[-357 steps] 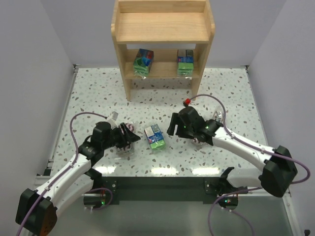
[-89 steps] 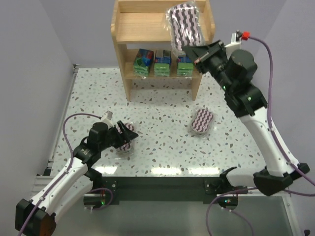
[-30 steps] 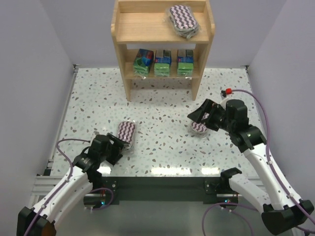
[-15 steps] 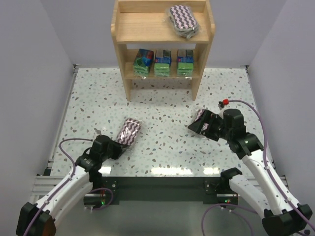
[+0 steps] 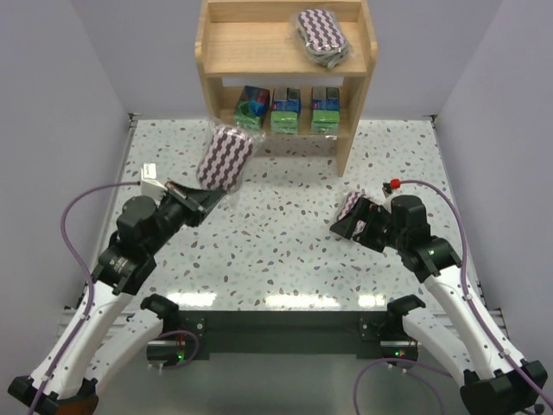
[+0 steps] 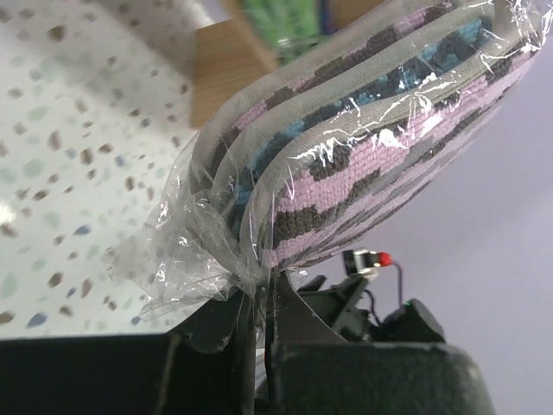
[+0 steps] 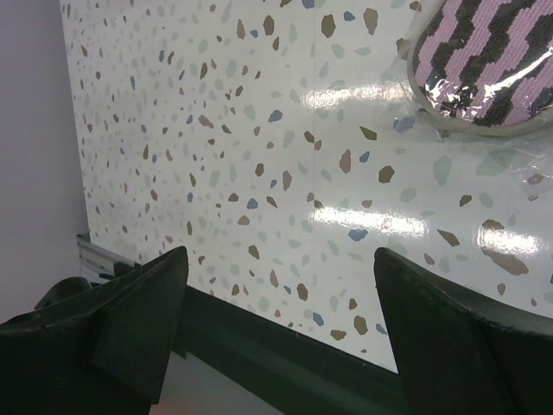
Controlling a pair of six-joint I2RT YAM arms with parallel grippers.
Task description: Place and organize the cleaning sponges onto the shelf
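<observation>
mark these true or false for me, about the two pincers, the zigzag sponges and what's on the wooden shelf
1. The left pincer is shut on a plastic-wrapped purple-and-white zigzag oval sponge: true.
2. The top tier of the light wooden shelf is bare: false, a second zigzag sponge lies on it.
3. Three green-and-blue sponge packs stand on the lower tier: true.
4. The right pincer holds a sponge: false, it is open, and a third zigzag sponge lies on the speckled table ahead of it.
</observation>
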